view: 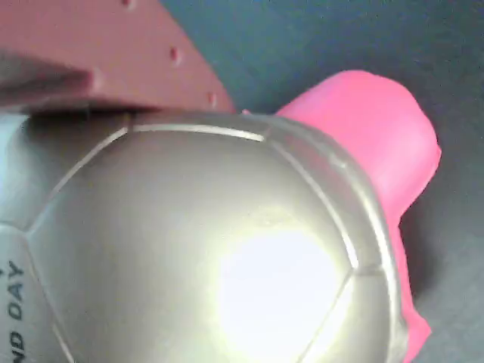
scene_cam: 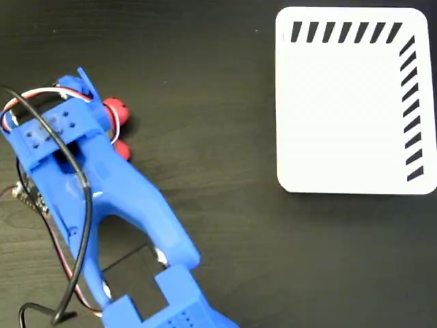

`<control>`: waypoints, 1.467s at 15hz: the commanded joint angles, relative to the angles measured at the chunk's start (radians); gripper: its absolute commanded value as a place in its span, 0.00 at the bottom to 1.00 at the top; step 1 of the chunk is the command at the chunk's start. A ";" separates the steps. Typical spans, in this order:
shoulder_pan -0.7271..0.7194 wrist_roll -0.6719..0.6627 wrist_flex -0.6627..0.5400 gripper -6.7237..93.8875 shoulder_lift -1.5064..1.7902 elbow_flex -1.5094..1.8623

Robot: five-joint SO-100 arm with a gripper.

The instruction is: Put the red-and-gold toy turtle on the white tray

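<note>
The blue arm's claw (scene_cam: pixel 92 113) covers the turtle (scene_cam: pixel 116 109) at the dark table's (scene_cam: pixel 218 239) left side; whether it pinches cannot be told. Bare tabletop lies between them and the white tray (scene_cam: pixel 341 116), well apart at upper right.

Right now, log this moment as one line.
tool: over turtle, grip unclear | turtle: on dark table, left in fixed view | white tray: upper right, empty | placed: no

A dark wood-grain table (scene_cam: pixel 225 225) fills the fixed view, evenly lit from above.
</note>
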 commanded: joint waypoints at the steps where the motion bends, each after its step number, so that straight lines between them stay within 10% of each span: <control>1: 0.009 0.091 0.037 0.07 0.187 -0.147; 7: 0.147 0.193 0.156 0.07 0.491 -0.321; 12: 0.574 0.023 0.285 0.07 0.620 -0.273; 22: 0.940 0.032 0.178 0.07 0.221 -0.327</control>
